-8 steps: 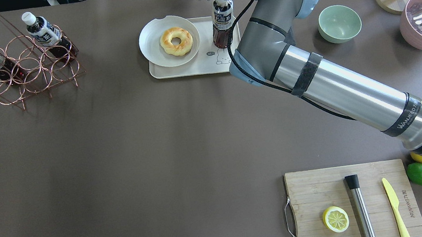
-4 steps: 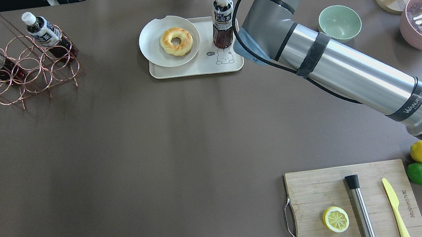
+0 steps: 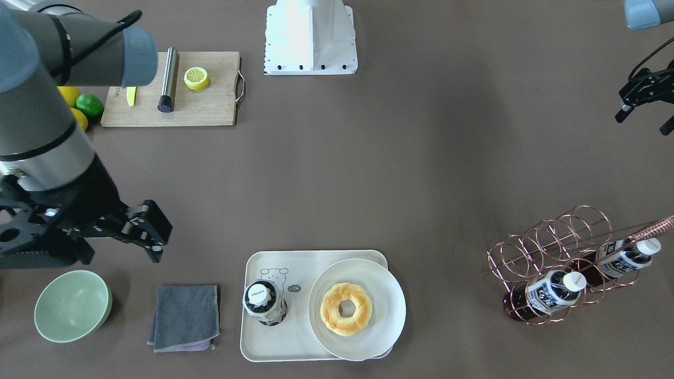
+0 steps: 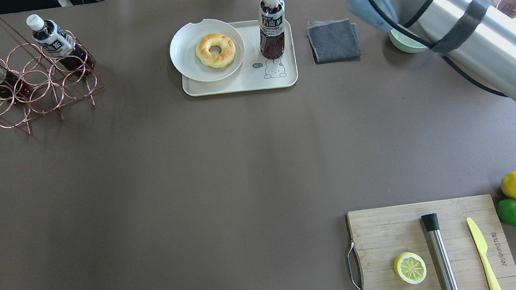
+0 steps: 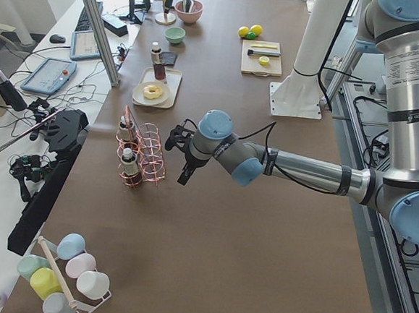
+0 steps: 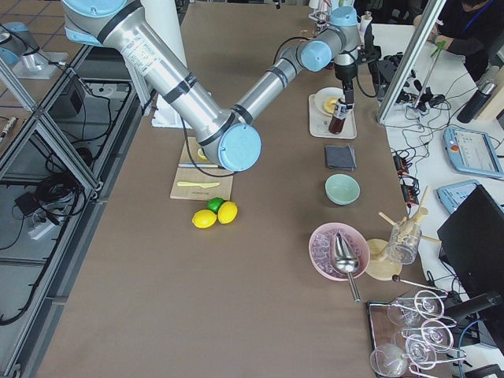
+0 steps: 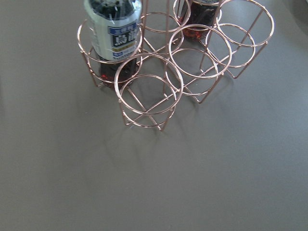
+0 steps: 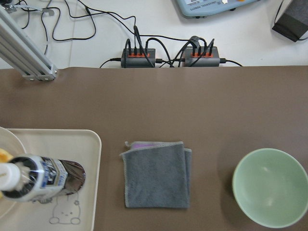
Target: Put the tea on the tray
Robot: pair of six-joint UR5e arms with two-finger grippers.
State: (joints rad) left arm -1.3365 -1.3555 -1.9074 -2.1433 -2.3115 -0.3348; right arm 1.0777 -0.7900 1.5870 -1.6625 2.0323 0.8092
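The tea stands upright on the right part of the cream tray, just behind its cartoon bear. It also shows in the front view on the tray, and in the right wrist view. My right gripper is open and empty. It hangs above the table, apart from the tea, near the grey cloth and the green bowl. My left gripper is open and empty near the copper rack. It also shows in the left side view.
A round white plate with a doughnut fills the tray's left part. A grey cloth and a green bowl lie to its right. The rack holds two more bottles. A cutting board, lemons and a lime sit front right.
My right gripper has let go of the tea, risen and swung right, uncovering the grey cloth. The tea stays upright on the tray. My left gripper has left the overhead view's left edge.
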